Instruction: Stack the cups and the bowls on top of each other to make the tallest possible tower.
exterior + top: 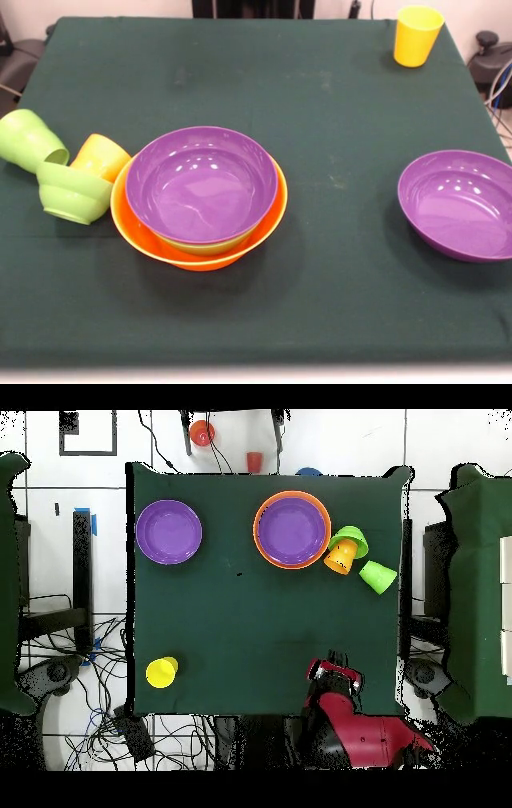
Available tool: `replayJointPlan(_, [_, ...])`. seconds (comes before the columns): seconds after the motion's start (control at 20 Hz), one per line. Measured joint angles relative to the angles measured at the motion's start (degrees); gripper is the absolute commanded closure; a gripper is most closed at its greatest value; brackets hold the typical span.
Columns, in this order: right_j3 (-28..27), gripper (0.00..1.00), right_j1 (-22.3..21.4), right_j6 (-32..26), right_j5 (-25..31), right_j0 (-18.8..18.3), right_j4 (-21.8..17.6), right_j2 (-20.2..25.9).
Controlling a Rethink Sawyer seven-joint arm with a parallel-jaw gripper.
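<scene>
The tower (pixel 200 192) stands left of the table's middle: a large orange bowl (pixel 144 236) outermost, a yellow-green rim inside it, a purple bowl (pixel 202 182) innermost. It also shows in the overhead view (pixel 291 530). Beside it lie a light green cup (pixel 30 140) on its side, an orange cup (pixel 100 158) against the orange bowl, and a tilted small light green bowl (pixel 74 192). A second purple bowl (pixel 462 204) sits apart. A yellow cup (pixel 417 35) stands upright at a far corner. My gripper (pixel 328 668) is drawn back at the table's edge by the base, far from everything.
A small red cup (pixel 254 460) and a round red-orange thing (pixel 202 432) lie on the floor beyond the table's edge opposite the base. Cables lie on the floor around the base. Dark feet of my stand show at both sides of the table.
</scene>
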Motion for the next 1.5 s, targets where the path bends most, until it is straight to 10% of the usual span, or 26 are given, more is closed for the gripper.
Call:
replayJointPlan(0.85, [0.2, 1.0, 11.3, 0.0, -1.1, 10.3, 8.3, -3.4])
replayJointPlan(1.5, [-1.5, 1.0, 22.6, 0.0, -8.7, 11.3, 12.6, -5.2])
